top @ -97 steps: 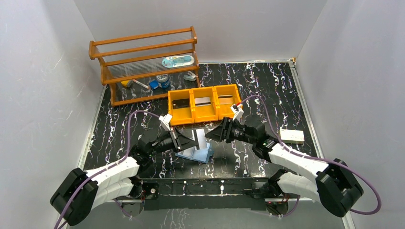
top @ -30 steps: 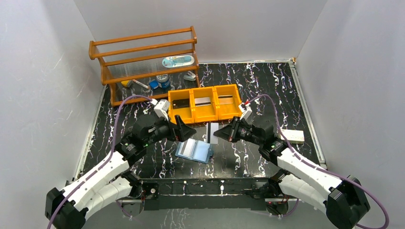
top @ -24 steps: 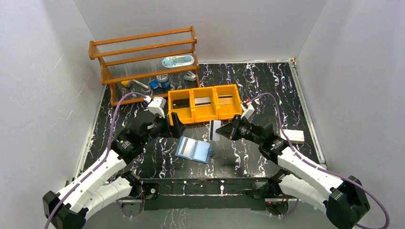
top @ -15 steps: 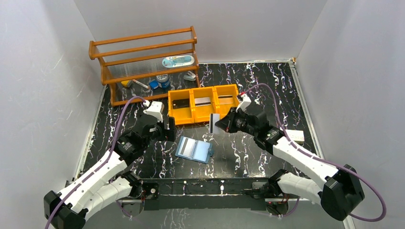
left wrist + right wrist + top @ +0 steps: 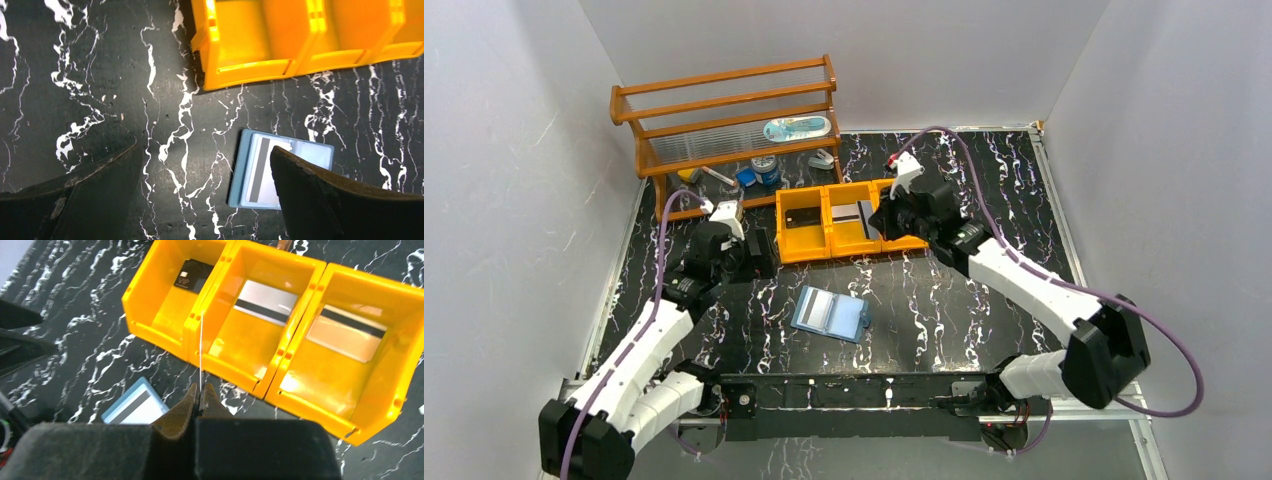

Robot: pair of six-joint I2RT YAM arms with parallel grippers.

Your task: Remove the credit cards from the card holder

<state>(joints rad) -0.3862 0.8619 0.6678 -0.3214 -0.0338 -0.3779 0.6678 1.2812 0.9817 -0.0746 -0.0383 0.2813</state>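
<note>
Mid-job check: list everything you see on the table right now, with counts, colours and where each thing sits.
table: one, black with white veining.
orange tray: one, three compartments, mid-table.
dark card: one, left compartment.
silver card: one, dark stripe, middle compartment.
tan card: one, dark stripe, right compartment.
held card: one, seen edge-on, above the tray.
card holder: one, light blue, lying open in front of the tray.
striped card: one visible, pale, inside the holder.
wooden rack: one, brown, far left; small items underneath, unclear.
container: one, blue-white, on the rack.
left tool: open, empty, left of the holder.
right tool: shut on the held card.
</note>
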